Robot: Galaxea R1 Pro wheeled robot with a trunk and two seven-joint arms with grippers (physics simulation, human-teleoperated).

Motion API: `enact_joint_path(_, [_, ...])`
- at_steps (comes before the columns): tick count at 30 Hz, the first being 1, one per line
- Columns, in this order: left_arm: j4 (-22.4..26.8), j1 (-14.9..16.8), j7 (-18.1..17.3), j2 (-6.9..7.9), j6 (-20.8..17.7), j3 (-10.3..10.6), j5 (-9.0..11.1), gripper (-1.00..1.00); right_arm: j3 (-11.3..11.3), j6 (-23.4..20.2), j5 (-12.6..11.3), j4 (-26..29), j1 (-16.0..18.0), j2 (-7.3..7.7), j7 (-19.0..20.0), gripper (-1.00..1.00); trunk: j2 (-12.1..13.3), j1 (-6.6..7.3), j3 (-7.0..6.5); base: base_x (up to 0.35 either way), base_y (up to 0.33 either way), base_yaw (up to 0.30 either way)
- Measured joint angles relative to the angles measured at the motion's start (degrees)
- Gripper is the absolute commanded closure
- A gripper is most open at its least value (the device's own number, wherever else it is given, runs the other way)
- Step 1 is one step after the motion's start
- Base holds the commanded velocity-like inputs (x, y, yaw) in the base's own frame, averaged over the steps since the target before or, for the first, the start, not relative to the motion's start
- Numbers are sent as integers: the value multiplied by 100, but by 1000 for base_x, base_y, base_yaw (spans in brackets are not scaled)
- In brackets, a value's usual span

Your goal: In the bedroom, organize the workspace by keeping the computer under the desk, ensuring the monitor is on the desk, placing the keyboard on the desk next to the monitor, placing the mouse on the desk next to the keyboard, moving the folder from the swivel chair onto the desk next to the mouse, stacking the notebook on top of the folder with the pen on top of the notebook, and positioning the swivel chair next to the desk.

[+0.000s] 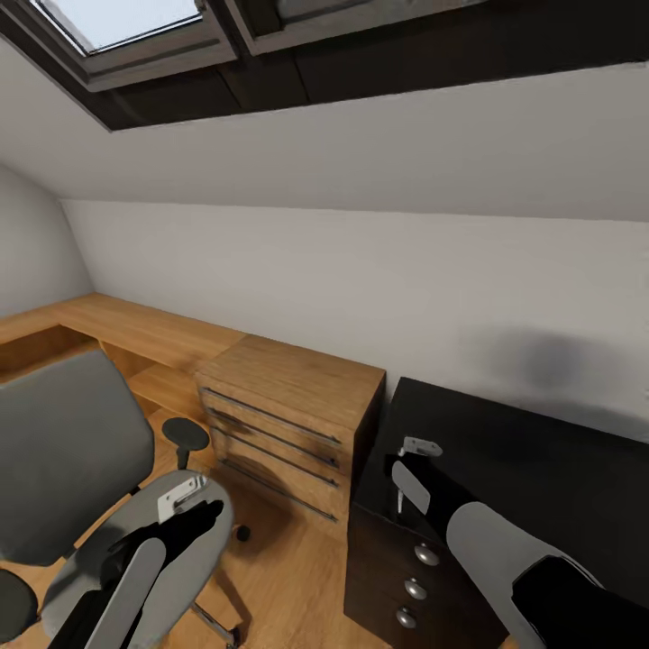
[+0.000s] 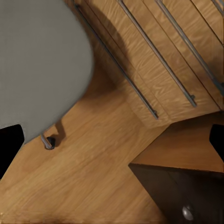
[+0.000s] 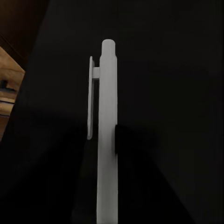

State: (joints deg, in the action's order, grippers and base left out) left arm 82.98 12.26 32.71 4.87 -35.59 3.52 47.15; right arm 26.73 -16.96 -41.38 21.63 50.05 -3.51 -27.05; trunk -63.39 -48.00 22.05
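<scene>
Right wrist view shows the pen (image 3: 106,140) running lengthwise up the frame's centre, gripped in the right gripper (image 1: 403,482) jaws above the black unit (image 1: 541,469) at lower right of the head view, while the left gripper (image 1: 185,505) jaws' state cannot be told.

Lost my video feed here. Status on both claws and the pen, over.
Right claw shut on thin white clip pen, above the dark drawer unit. Left claw open, empty, over grey swivel chair seat. Light-wood drawer chest between them.
</scene>
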Motion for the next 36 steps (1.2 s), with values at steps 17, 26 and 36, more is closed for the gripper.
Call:
enact_joint_path(17, [-44,0,7,-9,14,5,-28,-100,19,-492,-358,1392,-280,446,-159,100,683,374,-306,-339,0,0])
enact_joint_path(26, [-45,-1,8,-36,8,45,-27,-100,37,-532,-495,3064,-956,714,-1219,100,1043,575,-468,-128,0,0])
enact_joint_path(36, [-52,-1,6,-37,8,83,-24,-100,46,-473,-504,4741,-1659,788,-1798,100,1445,795,-647,-5,0,0])
